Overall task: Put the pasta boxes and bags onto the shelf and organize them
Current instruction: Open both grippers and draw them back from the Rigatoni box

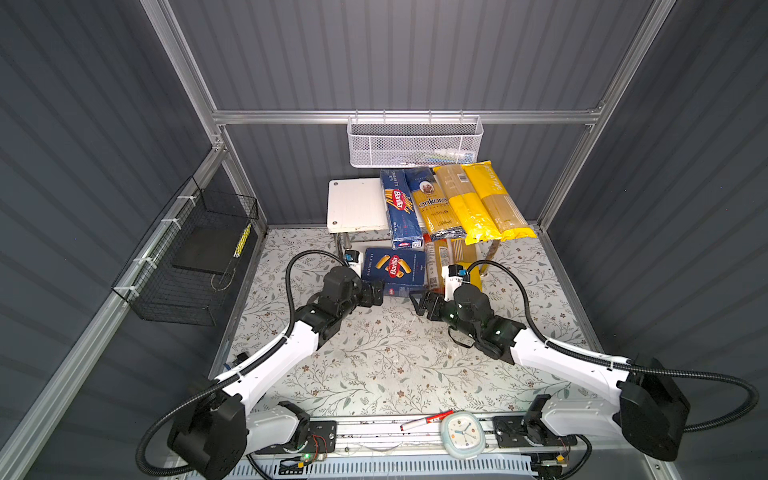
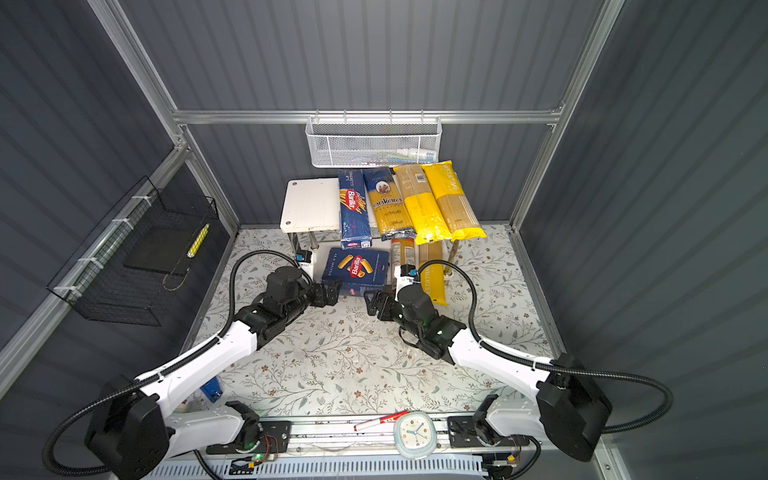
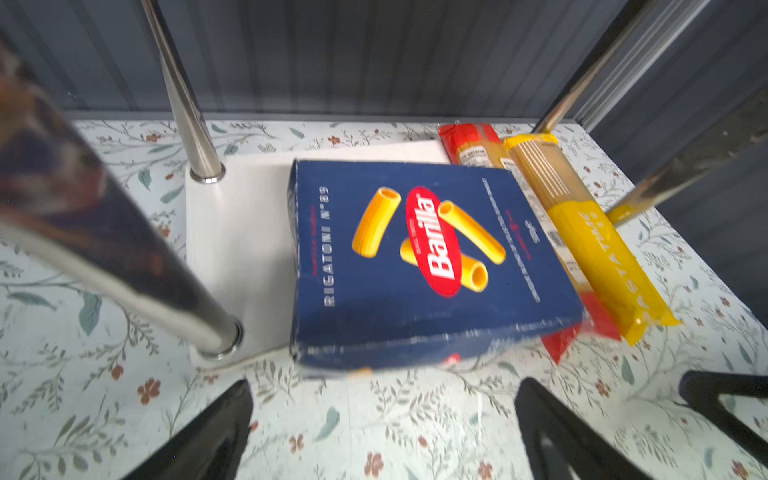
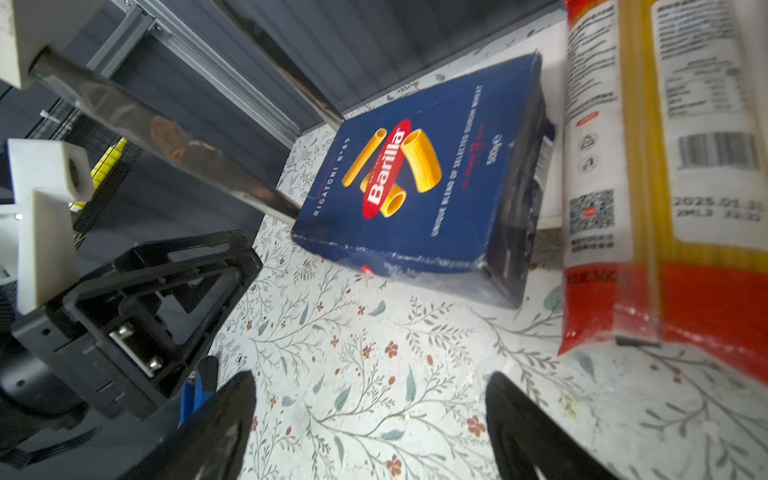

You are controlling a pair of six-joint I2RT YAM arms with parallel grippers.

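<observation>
The shelf stands at the back. On its top board lie the narrow Barilla spaghetti box, the ankara bag and two yellow PASTATIME bags. The lower board holds the wide rigatoni box, its near end past the board's edge. Beside the box lie a red-ended bag and another PASTATIME bag. My left gripper is open and empty just in front of the box. My right gripper is open and empty near the box's right front corner.
Chrome shelf legs stand close on either side of the rigatoni box. A white mesh basket hangs above the shelf and a black wire basket on the left wall. A clock and a marker lie on the front rail.
</observation>
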